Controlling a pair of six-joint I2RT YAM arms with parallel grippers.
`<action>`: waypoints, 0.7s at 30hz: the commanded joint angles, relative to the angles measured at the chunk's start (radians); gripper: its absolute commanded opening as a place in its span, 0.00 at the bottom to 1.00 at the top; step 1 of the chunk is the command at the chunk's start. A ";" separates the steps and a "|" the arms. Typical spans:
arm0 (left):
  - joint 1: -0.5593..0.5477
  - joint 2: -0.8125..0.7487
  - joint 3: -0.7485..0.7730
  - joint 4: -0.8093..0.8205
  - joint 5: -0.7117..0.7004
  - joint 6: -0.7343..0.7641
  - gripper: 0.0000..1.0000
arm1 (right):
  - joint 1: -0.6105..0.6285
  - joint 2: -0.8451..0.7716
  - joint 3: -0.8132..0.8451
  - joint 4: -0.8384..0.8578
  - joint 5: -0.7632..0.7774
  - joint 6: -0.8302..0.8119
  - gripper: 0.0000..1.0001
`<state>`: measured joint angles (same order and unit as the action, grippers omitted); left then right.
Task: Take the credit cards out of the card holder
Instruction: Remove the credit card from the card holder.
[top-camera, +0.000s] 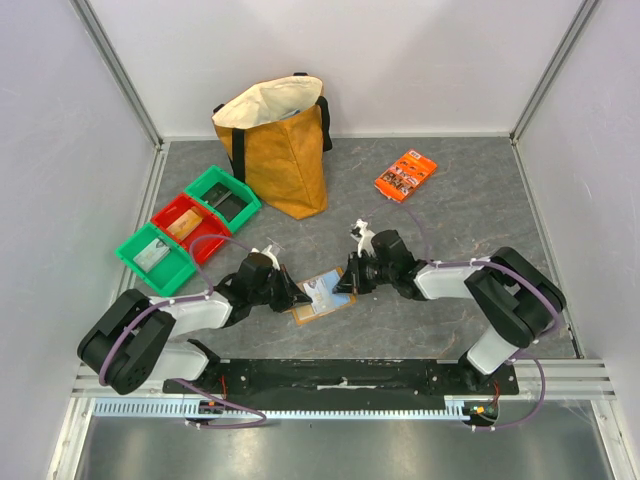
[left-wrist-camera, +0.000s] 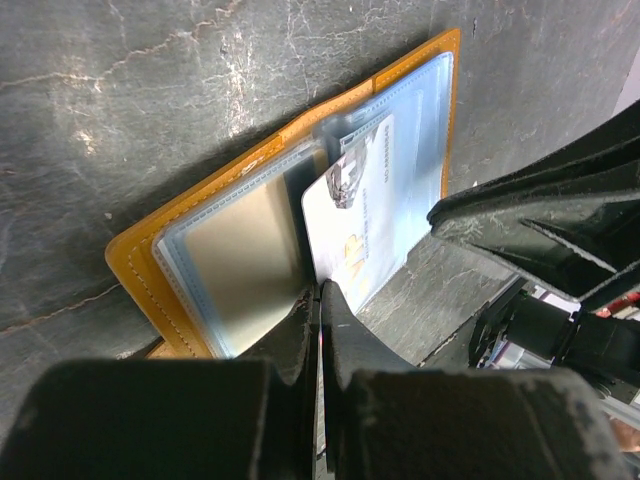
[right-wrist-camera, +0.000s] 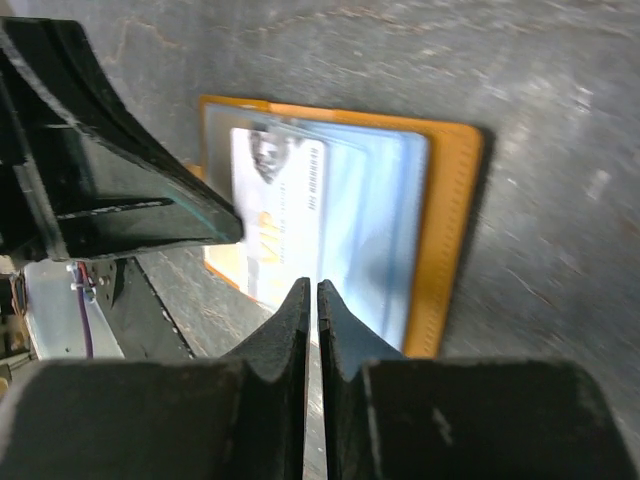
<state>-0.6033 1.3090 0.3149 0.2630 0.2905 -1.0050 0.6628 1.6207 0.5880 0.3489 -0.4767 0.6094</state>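
Observation:
The card holder lies open on the table, tan with pale blue-grey pockets. A white credit card with a yellow-orange mark sticks partway out of one pocket. My left gripper is shut, its tips at the card's edge by the fold. Whether it pinches a pocket leaf is hidden. My right gripper faces it across the holder. Its fingers stand a thin slit apart just short of the card's edge, with nothing between them.
A mustard tote bag stands at the back. An orange printed packet lies at the back right. Green, red and green bins sit in a row at the left, by the left arm.

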 joint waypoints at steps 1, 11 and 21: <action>0.002 0.009 0.015 0.008 0.006 0.028 0.02 | 0.027 0.051 0.064 0.085 -0.028 0.006 0.11; 0.002 0.018 0.010 0.050 0.004 -0.001 0.09 | 0.027 0.119 0.049 0.050 0.027 0.010 0.08; 0.002 0.033 -0.013 0.136 -0.004 -0.047 0.31 | 0.027 0.142 -0.013 0.067 0.029 0.036 0.05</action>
<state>-0.6033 1.3197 0.3073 0.3260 0.2924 -1.0225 0.6891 1.7336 0.6155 0.4500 -0.4885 0.6483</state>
